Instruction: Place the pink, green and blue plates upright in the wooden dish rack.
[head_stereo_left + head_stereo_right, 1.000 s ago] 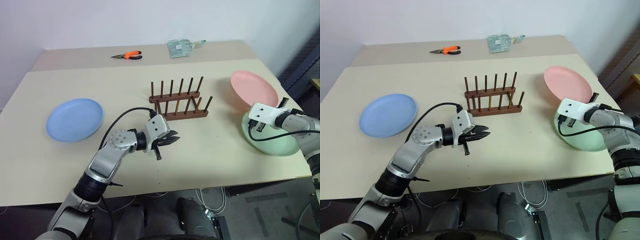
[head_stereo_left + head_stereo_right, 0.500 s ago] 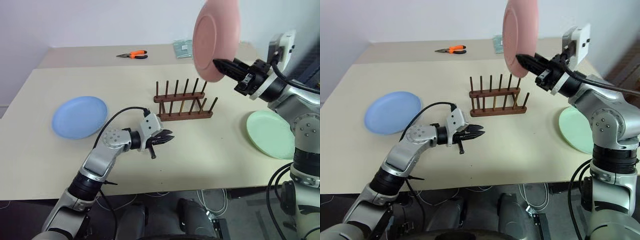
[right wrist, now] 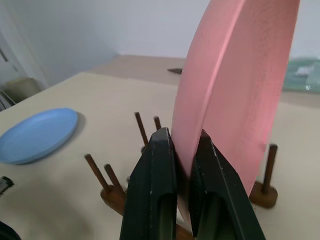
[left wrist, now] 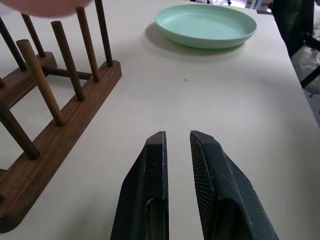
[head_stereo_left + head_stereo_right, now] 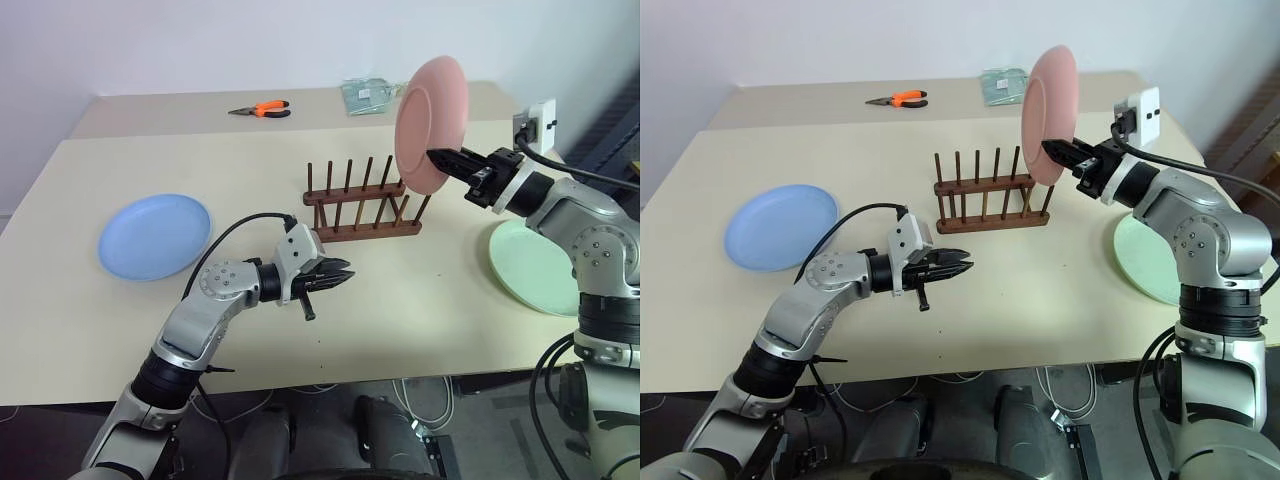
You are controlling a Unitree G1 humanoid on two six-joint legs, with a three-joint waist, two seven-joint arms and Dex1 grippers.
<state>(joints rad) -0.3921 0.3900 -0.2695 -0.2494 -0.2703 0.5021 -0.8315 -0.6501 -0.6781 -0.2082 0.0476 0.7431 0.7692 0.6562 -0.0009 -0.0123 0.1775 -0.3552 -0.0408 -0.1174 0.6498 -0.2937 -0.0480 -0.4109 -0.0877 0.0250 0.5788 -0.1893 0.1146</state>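
Observation:
The salmon pink plate (image 5: 430, 125) stands on edge in the air, just above the right end of the wooden dish rack (image 5: 362, 205). My right gripper (image 5: 437, 155) is shut on its lower rim. The pale green plate (image 5: 535, 265) lies flat at the table's right edge, below my right arm. Lying flat at the left is the light blue plate (image 5: 155, 235). My left gripper (image 5: 345, 275) hovers low over the table in front of the rack, pointing right. Its fingers (image 4: 150, 165) are nearly together and hold nothing.
Orange-handled pliers (image 5: 262, 109) and a clear plastic packet (image 5: 372, 95) lie on the far part of the table (image 5: 420, 320). A black cable loops over my left forearm. Bare tabletop lies between the rack and the blue plate.
My right gripper took the pink plate off the table at the right, lifted it high on edge, then lowered it to the rack's right end. The left arm has stayed put.

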